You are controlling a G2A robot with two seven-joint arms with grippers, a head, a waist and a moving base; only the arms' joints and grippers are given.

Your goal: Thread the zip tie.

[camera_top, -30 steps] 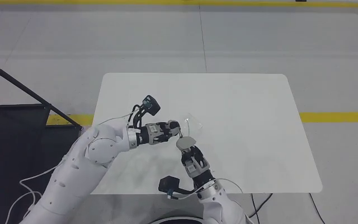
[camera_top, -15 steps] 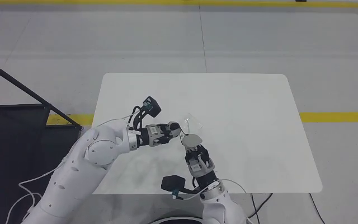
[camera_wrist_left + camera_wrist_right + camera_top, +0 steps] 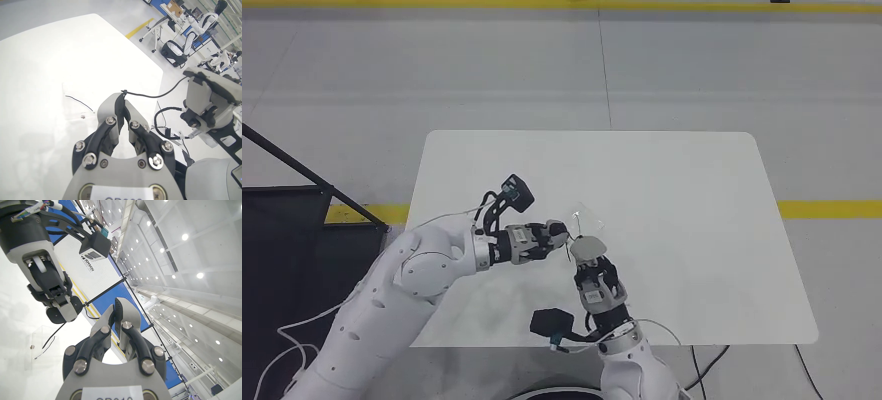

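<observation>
The two arms meet about at the middle of the white table [image 3: 692,180], a little to the robot's left, with their tips very close to each other. The left gripper [image 3: 122,103] has its fingers pressed together on the zip tie [image 3: 143,95], a thin black one. It pinches it just under the small square head, so the head stands out a little past the fingertips. From the head the strap goes in a soft curve through the air to the right gripper [image 3: 115,307], which comes up from the robot's side of the table. Its two pads are also pressed together, and the strap ends at their edge, so it seems to be pinched there. In this way the zip tie is held between both grippers, lifted above the table. Another part of the strap hangs down below the left gripper's fingers. Near them a small clear plastic piece [image 3: 75,115] lies flat on the table. A thin dark line shows on it, and I cannot tell if this is a wire or only a shadow.
</observation>
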